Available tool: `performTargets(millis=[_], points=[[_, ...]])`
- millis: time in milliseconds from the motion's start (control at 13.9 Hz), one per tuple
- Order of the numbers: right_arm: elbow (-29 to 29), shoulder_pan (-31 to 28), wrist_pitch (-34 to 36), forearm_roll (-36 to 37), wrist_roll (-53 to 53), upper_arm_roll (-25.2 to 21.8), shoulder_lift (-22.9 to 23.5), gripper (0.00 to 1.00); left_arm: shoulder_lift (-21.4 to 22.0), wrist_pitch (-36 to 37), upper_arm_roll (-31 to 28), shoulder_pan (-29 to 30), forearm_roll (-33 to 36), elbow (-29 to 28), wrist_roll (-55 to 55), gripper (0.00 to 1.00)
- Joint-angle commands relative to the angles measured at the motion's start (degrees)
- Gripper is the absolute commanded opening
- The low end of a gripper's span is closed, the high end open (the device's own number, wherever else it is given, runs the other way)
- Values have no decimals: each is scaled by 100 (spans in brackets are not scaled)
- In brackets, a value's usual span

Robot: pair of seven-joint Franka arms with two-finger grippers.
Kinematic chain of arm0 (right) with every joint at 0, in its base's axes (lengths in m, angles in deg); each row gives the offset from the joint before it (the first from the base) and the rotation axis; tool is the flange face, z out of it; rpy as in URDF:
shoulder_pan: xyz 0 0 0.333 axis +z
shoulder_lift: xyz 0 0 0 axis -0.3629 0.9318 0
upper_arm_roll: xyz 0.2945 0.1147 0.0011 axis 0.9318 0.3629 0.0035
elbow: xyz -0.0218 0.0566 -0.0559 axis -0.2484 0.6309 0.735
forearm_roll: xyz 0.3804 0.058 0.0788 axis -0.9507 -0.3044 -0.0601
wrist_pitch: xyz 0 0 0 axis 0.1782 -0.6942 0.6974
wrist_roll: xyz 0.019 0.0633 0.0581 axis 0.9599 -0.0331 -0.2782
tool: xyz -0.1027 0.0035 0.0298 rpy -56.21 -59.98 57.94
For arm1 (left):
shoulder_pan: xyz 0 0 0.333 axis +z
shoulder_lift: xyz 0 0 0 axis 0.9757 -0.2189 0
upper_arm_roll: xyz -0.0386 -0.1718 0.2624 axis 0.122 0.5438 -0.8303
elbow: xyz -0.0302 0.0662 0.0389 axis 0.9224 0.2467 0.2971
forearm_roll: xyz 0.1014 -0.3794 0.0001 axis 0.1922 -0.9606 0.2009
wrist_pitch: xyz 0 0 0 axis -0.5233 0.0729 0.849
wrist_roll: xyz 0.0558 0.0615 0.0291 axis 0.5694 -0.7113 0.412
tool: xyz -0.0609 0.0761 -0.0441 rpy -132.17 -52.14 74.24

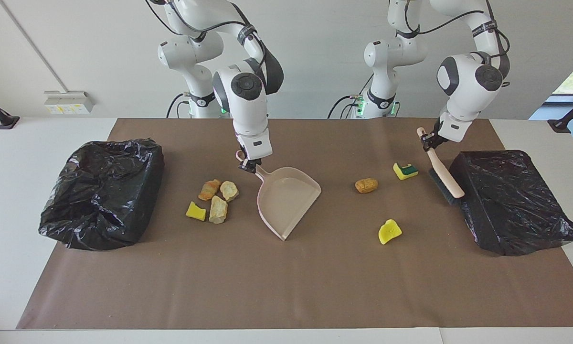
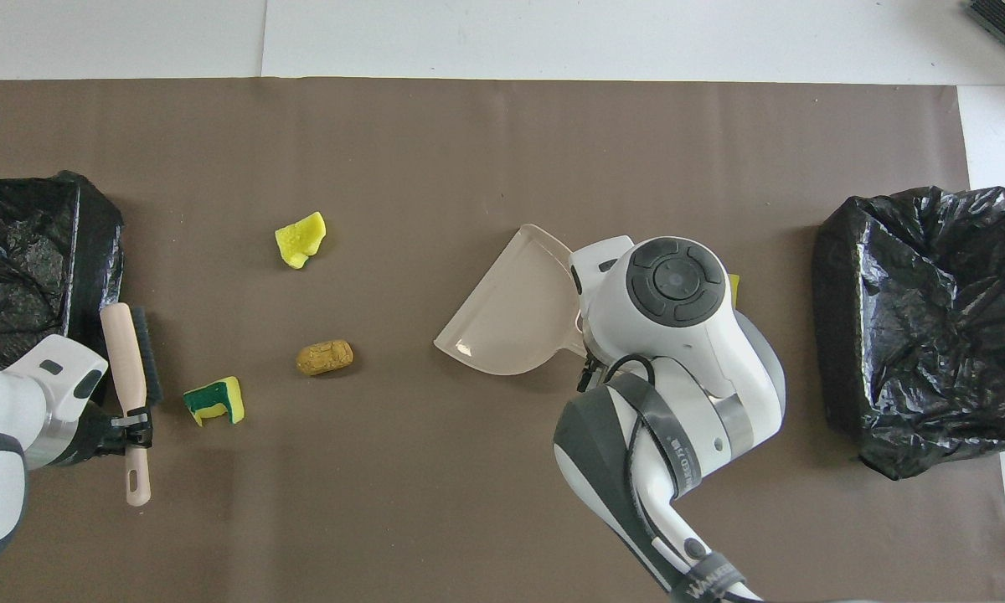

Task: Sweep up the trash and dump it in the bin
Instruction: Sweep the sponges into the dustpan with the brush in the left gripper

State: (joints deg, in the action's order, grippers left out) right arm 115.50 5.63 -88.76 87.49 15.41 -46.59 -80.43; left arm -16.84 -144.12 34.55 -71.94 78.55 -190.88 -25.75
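Observation:
My right gripper (image 1: 248,166) is shut on the handle of a beige dustpan (image 1: 286,200), whose mouth faces the left arm's end of the table; it also shows in the overhead view (image 2: 511,314). Four trash pieces (image 1: 215,198) lie clustered beside the pan, toward the right arm's end; the arm hides them from overhead. My left gripper (image 1: 429,142) is shut on the handle of a brush (image 1: 443,179), also seen from overhead (image 2: 126,360). A yellow-green sponge (image 1: 405,170), a tan lump (image 1: 366,185) and a yellow scrap (image 1: 389,231) lie between brush and pan.
A black bag-lined bin (image 1: 100,191) stands at the right arm's end of the brown mat. A second one (image 1: 511,200) stands at the left arm's end, right beside the brush head. Both show overhead, the first (image 2: 921,327) and the second (image 2: 25,251).

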Motion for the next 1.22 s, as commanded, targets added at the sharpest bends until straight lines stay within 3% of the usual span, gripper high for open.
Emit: performTargets(millis=[0, 72, 144, 288, 360, 432, 864, 1152], points=[[214, 148, -540, 15, 120, 51, 171, 3, 476, 385, 21, -348, -64, -310, 648, 0], [231, 148, -628, 128, 356, 51, 206, 9, 494, 517, 21, -488, -64, -310, 894, 0], [153, 87, -646, 147, 811, 51, 293, 22, 555, 614, 21, -663, -64, -336, 1140, 0], [108, 25, -646, 86, 1106, 51, 329, 27, 529, 571, 21, -910, -73, -346, 1597, 0], [109, 51, -620, 51, 1097, 51, 312, 45, 442, 467, 21, -1198, -73, -354, 1886, 0], [135, 69, -559, 33, 966, 51, 294, 52, 250, 239, 21, -1445, -73, -372, 2211, 0], [310, 96, -637, 85, 974, 42, 268, 56, -805, -1141, 21, -2132, -679, -91, 2917, 0], [486, 52, -708, 156, 1229, 33, 259, 47, -1184, -1319, 39, -2387, -1022, 427, 2874, 0]])
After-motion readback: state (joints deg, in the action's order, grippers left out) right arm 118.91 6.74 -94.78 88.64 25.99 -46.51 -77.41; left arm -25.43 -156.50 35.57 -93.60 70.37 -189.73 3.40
